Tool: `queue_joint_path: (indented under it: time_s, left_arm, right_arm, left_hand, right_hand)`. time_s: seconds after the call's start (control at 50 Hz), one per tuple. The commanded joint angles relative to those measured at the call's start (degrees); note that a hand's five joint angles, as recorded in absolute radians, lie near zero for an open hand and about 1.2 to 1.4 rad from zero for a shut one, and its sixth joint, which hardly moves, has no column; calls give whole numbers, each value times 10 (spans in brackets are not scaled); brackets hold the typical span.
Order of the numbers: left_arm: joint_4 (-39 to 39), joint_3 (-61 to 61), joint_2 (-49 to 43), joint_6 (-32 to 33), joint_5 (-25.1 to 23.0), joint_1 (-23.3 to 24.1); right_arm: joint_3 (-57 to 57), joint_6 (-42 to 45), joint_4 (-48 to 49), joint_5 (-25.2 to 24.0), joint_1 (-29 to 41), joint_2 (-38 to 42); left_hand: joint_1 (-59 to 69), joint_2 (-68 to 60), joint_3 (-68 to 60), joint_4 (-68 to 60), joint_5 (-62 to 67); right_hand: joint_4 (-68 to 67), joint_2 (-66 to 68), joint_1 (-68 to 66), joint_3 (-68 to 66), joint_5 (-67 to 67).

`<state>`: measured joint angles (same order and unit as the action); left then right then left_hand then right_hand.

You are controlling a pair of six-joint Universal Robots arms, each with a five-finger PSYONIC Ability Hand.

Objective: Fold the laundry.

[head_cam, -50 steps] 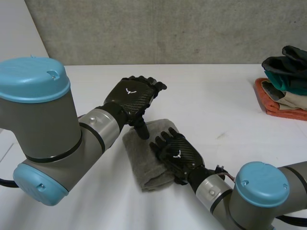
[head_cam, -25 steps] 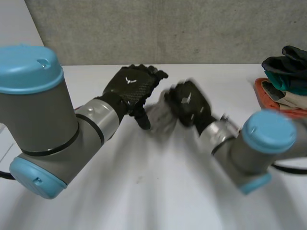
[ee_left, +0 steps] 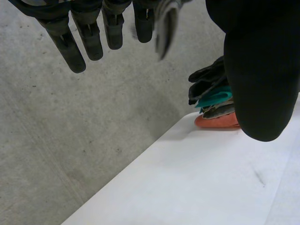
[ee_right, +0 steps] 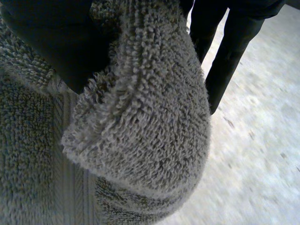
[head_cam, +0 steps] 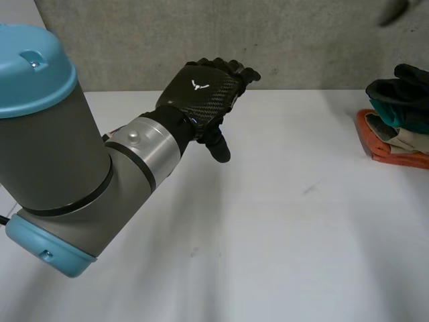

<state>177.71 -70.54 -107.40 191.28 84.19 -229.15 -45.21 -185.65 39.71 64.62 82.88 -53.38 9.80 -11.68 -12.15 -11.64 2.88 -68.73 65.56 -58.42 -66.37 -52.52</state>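
The grey terry towel (ee_right: 150, 126) is bunched in my right hand (ee_right: 51, 37). The thumb presses into it from one side and the fingers (ee_right: 229, 42) reach down the other, with a folded edge bulging out below the thumb. My left hand (head_cam: 201, 87) is raised above the white table (head_cam: 281, 235) at the back left, fingers straight and empty. In the left wrist view its fingers (ee_left: 89, 37) and thumb (ee_left: 260, 70) hang apart over the table, and a blurred grey strip (ee_left: 166, 23) shows by the fingertips.
A pile of folded laundry (head_cam: 399, 114), dark green and teal on orange, sits at the table's far right edge; it is also in the left wrist view as the pile (ee_left: 213, 101) against the concrete wall (head_cam: 201, 40).
The right hand closed on the towel, lifted it off the table and swung away to the back right, out of the head view. The left hand rose slightly.
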Motion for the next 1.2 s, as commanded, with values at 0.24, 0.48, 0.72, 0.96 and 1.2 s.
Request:
queue_joint_path:
  time_s: [0.24, 0.48, 0.72, 0.96, 1.2]
  left_arm:
    - [13, -16, -4, 0, -2, 18]
    - [17, -20, -5, 0, -2, 28]
    - [18, -20, 2, 0, -2, 41]
    - [18, -19, 23, -1, -2, 52]
    - [24, -9, 87, -32, 6, 42]
  right_arm:
    - [52, -168, 51, -133, -173, 239]
    - [-31, -156, 92, -187, -180, 223]
    - [-110, -138, -31, -190, -216, 70]
    - [-199, 177, -287, -165, -308, -96]
    - [-195, 274, -324, 49, -239, -229]
  left_hand:
    - [2, 16, 21, 16, -28]
    - [2, 16, 21, 16, -28]
    - [2, 16, 21, 16, -28]
    - [2, 17, 22, 16, -29]
    - [2, 17, 22, 16, -29]
  right_hand:
    - [-113, 144, -216, -136, -175]
    - [-113, 144, -216, -136, -175]
    - [587, -556, 484, 564, 525]
    - [587, -556, 484, 564, 525]
    - [587, -556, 484, 564, 525]
